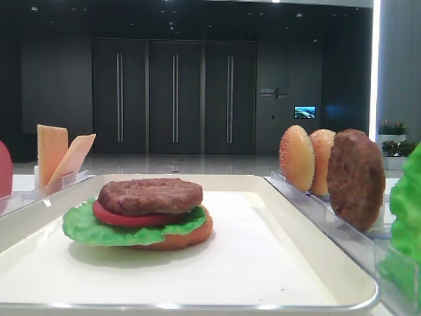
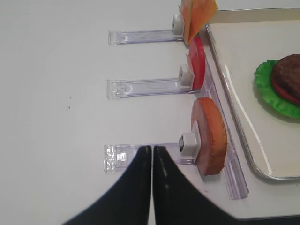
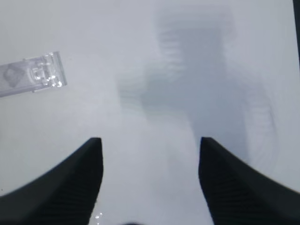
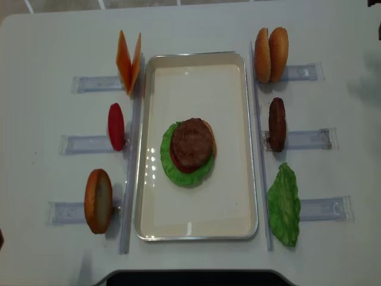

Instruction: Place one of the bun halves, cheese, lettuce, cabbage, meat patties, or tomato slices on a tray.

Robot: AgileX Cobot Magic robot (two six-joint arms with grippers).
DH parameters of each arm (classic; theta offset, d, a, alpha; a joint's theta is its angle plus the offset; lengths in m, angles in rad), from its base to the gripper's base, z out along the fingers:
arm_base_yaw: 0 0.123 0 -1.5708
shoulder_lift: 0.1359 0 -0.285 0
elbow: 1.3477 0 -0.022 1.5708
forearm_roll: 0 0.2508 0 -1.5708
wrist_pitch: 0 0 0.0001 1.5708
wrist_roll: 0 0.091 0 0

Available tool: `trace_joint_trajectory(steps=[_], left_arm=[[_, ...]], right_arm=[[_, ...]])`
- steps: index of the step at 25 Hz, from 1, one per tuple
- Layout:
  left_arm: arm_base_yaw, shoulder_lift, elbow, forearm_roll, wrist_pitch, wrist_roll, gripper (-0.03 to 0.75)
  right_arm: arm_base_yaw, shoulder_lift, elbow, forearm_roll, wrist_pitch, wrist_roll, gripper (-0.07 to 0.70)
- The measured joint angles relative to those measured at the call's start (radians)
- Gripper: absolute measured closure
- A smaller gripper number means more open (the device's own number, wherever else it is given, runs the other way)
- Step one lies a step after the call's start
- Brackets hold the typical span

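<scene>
On the cream tray (image 4: 196,83) sits a stack: a bun half (image 1: 191,238), lettuce (image 4: 172,170), a tomato slice (image 1: 122,217) and a meat patty (image 4: 191,142) on top. Left of the tray, cheese (image 4: 128,59), a tomato slice (image 4: 116,126) and a bun half (image 2: 211,136) stand on edge. To its right stand two bun halves (image 4: 271,55), a patty (image 4: 277,124) and lettuce (image 4: 284,205). Cabbage is out of view. My left gripper (image 2: 152,149) is shut and empty, over the rack end beside the bun half. My right gripper (image 3: 147,140) is open over bare table.
Clear plastic racks (image 4: 89,83) run outward from both long sides of the tray on the white table (image 4: 47,36). One rack end (image 3: 33,75) shows at the upper left of the right wrist view. A dark edge (image 4: 190,278) lies along the table's near side.
</scene>
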Motion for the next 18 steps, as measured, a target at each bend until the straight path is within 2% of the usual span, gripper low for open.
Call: trace_joint_trajectory(steps=[2,5,9,14,18], left_arm=[[0.0,0.0,0.0,0.0,0.0,0.0,0.722],[0.0,0.0,0.0,0.0,0.0,0.0,0.722],[0.0,0.0,0.0,0.0,0.0,0.0,0.722],[0.0,0.0,0.0,0.0,0.0,0.0,0.722],[0.0,0.0,0.0,0.0,0.0,0.0,0.722]], right_arm=[[-0.016,-0.016,0.017,0.0,-0.001,-0.006,0.218],[-0.017,-0.106,0.118,0.0,-0.004,0.002,0.226],[-0.014,-0.319,0.352,0.0,-0.014,-0.002,0.228],[0.024,-0.6,0.677,0.0,-0.058,-0.045,0.228],[0.055,-0.819,0.867,0.024,-0.07,-0.047,0.229]])
